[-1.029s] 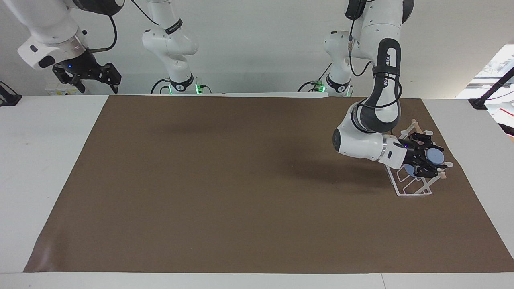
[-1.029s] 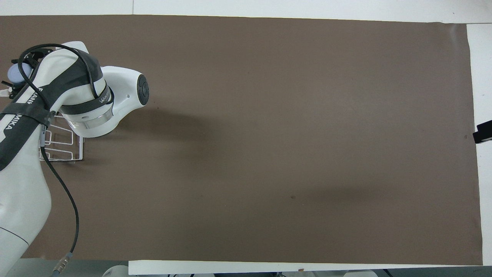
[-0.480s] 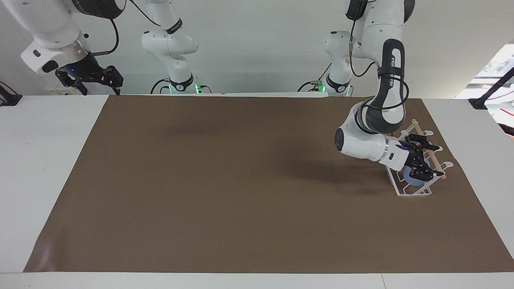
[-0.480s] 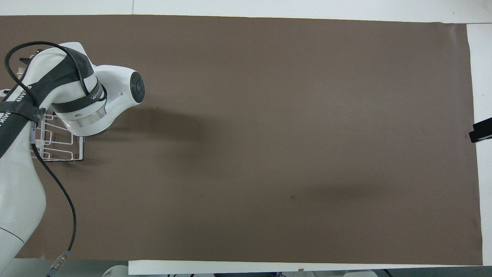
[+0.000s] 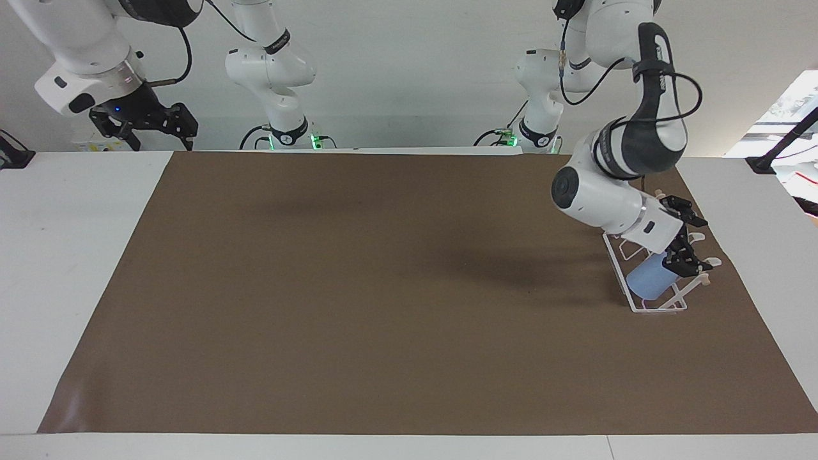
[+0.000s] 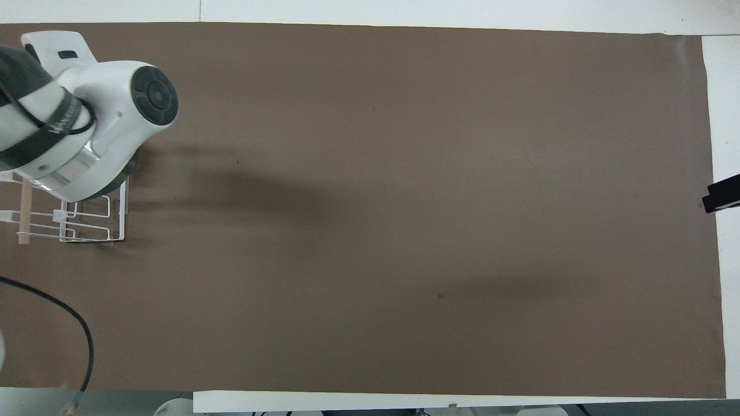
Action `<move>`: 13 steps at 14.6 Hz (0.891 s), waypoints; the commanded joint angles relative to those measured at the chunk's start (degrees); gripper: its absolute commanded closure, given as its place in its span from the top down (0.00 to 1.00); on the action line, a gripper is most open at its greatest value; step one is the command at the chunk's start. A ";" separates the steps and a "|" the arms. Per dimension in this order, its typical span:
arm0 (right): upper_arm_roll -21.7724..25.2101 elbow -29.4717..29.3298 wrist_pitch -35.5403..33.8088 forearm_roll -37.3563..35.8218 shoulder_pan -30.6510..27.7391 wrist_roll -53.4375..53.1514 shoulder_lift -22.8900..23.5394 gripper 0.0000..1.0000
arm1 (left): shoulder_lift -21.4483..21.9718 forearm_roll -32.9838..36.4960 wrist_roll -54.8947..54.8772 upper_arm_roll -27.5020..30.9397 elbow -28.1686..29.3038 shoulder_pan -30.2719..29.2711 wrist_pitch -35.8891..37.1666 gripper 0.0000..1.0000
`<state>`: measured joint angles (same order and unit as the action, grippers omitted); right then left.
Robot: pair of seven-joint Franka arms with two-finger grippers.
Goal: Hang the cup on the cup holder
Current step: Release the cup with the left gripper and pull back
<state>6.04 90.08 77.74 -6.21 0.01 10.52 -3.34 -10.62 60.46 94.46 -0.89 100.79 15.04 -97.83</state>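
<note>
The light-blue cup (image 5: 645, 283) hangs tilted on a prong of the white wire cup holder (image 5: 658, 305), at the left arm's end of the brown mat. My left gripper (image 5: 689, 246) is over the holder, just above the cup's upper end, open and no longer around the cup. In the overhead view the left arm covers the cup and most of the holder (image 6: 87, 228); only the holder's wire base and wooden rod (image 6: 25, 208) show. My right gripper (image 5: 153, 131) waits in the air over the table's edge at the right arm's end.
A brown mat (image 5: 383, 287) covers most of the white table (image 5: 77, 255). The left arm's elbow (image 6: 115, 115) hangs over the mat beside the holder. The right gripper's tip (image 6: 720, 197) shows at the mat's edge.
My left gripper has let go of the cup and risen from the holder. The cup stays hanging on the prong. The right arm has barely moved.
</note>
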 commanded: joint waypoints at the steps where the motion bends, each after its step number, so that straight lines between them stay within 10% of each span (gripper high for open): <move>1: -0.06 0.27 -0.48 0.59 -1.33 -0.42 -0.70 0.99 | 5.76 -11.20 -13.55 -0.08 1.08 -4.75 -6.21 0.99; 13: -0.06 0.53 -0.83 0.59 -0.71 -0.15 -0.88 0.99 | 15.37 -56.47 -84.31 0.80 -5.32 -10.91 11.15 1.00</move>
<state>6.16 90.09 77.46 -6.16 -0.34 10.52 -3.41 5.27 8.09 19.76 0.01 99.35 4.55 -91.39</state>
